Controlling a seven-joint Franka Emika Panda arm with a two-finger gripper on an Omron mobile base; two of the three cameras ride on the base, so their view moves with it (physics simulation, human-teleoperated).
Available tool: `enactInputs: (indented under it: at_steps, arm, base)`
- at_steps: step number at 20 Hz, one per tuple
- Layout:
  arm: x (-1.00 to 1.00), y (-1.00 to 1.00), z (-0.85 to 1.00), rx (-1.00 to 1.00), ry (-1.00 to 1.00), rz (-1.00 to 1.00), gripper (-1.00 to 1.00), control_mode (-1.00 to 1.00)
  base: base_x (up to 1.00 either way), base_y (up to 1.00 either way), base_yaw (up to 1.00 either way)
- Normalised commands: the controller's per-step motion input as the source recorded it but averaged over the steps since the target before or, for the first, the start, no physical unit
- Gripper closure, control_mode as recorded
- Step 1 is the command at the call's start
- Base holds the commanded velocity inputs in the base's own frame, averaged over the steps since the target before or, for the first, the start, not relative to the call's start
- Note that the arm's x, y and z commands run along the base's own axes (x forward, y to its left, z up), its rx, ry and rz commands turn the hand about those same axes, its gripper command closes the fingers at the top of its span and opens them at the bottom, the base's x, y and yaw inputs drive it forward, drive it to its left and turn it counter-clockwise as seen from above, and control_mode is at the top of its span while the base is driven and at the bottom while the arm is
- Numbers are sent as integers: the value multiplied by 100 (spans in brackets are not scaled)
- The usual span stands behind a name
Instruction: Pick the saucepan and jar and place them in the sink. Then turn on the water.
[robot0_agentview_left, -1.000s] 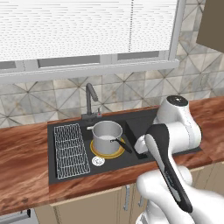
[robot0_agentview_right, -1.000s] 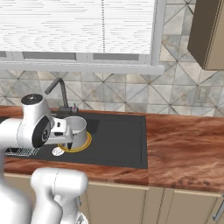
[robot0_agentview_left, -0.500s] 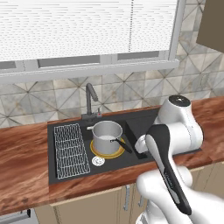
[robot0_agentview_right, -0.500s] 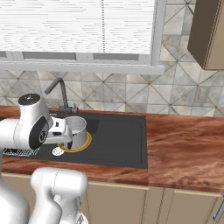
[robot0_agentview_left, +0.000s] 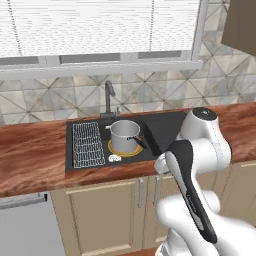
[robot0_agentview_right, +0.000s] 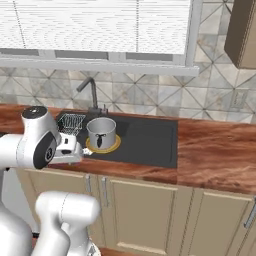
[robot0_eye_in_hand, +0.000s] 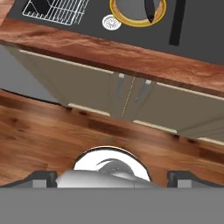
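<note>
Already the saucepan (robot0_agentview_left: 125, 135) stands upright inside the sink (robot0_agentview_left: 165, 127), on a yellow ring (robot0_agentview_left: 116, 149) at the basin's middle, its thin black handle (robot0_agentview_left: 138, 142) pointing toward the front edge. The faucet (robot0_agentview_left: 108, 96) rises just behind it, no stream falling from it, and the white wire rack (robot0_agentview_left: 86, 143) lies along the basin's far-left side with the round silver drain (robot0_agentview_left: 114, 158) between rack and pan. The jar cannot be made out in these pictures, so it is the first risk: if it sits somewhere off to a side of the worktop (robot0_agentview_left: 35, 150), the base must drive to find it, and a hasty approach could tip a small glass cylinder.

The claw (robot0_eye_in_hand: 111, 177) is spread wide and holds nothing; in the hand view its two dark tips (robot0_eye_in_hand: 41, 178) point down past the worktop's front edge toward the cabinet doors (robot0_eye_in_hand: 127, 103) and the wooden floor (robot0_eye_in_hand: 52, 135). From above worktop height, a downward swing could catch the worktop lip.

Further out, the pan crowds the basin's centre. A jar lowered beside it may knock its handle or wall, and a reach for the faucet has to pass over or beside the pan, where the arm (robot0_agentview_right: 40, 145) could shove it.
</note>
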Motion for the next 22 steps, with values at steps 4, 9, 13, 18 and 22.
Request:
enactInputs:
  at_steps: [4,9,13,18,22]
  arm:
    - [0,0,0,0,0,0,-100,100]
    - [0,0,0,0,0,0,-100,100]
    - [0,0,0,0,0,0,-100,100]
    - [0,0,0,0,0,0,-100,100]
    - [0,0,0,0,0,0,-100,100]
  base:
    - [19,0,57]
    - [32,0,99]
    - [27,0,100]
    - [30,0,100]
    - [9,36,92]
